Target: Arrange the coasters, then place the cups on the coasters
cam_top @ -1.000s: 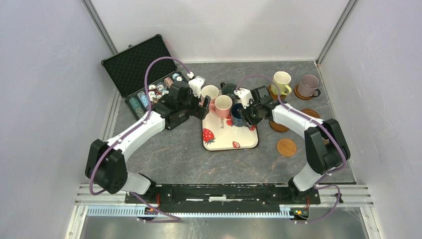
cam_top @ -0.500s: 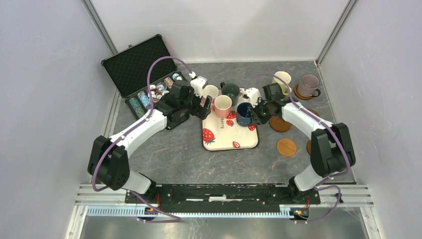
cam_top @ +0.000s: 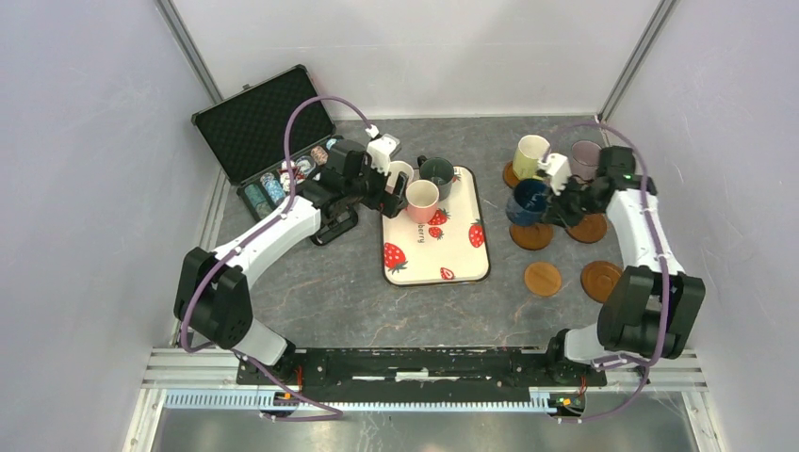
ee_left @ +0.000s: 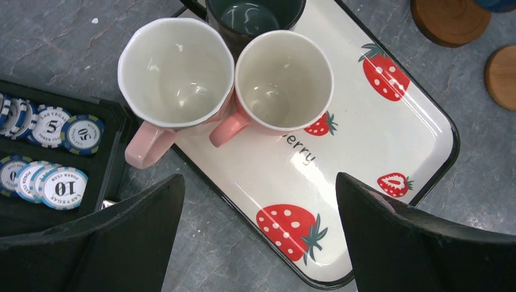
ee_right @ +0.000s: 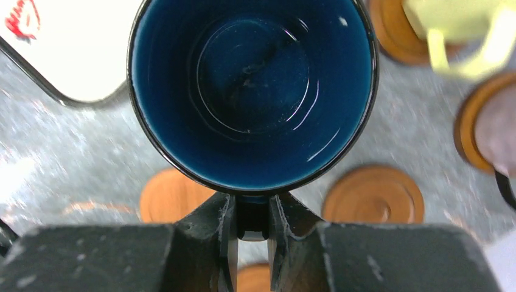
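My right gripper (ee_right: 252, 222) is shut on the handle of the navy blue cup (ee_right: 252, 91), which hangs in the air above bare wooden coasters (ee_right: 372, 194). From above, that cup (cam_top: 528, 200) sits over the coaster (cam_top: 530, 235) just right of the tray, with the right gripper (cam_top: 556, 202) beside it. The yellow-green cup (cam_top: 530, 155) and lilac cup (cam_top: 586, 155) stand on coasters at the back right. My left gripper (ee_left: 261, 207) is open and empty, just short of two pink cups (ee_left: 176, 73) (ee_left: 283, 79) and a dark green cup (ee_left: 255, 15) at the tray's back left.
The strawberry-print tray (cam_top: 443, 254) lies mid-table. An open black case of poker chips (cam_top: 283, 174) sits at the back left, close to the left arm. Three more bare coasters (cam_top: 590, 228) (cam_top: 543, 279) (cam_top: 601, 280) lie on the right. Walls enclose the table.
The right gripper closed on the navy blue cup's handle, lifted it off the tray and carried it right, over the coasters. The left gripper shifted slightly toward the pink cups, still open.
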Action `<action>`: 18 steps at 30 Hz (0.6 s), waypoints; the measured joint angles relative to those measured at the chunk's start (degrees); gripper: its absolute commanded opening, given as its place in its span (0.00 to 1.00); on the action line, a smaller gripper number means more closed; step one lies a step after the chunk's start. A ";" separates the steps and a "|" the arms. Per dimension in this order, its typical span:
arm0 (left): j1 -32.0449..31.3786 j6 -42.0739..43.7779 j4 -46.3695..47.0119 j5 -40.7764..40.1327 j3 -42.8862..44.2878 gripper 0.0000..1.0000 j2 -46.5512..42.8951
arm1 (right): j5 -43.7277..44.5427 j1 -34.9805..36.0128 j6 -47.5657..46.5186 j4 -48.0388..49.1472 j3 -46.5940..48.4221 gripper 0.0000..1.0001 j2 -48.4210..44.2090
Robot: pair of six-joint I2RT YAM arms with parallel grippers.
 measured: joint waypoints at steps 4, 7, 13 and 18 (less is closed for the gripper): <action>0.02 0.70 -1.49 2.40 2.10 1.00 1.49 | -0.85 -10.64 -9.57 -7.41 3.08 0.00 1.25; 0.02 0.76 -2.95 3.61 3.43 1.00 2.62 | -1.20 -17.99 -15.41 -10.21 5.62 0.00 3.98; 0.02 1.22 -4.85 4.85 4.94 1.00 3.78 | -1.09 -25.09 -19.91 -9.81 9.53 0.00 11.93; 0.02 1.51 -6.16 4.85 6.03 1.00 4.15 | -0.24 -25.31 -20.22 -6.56 10.93 0.00 16.37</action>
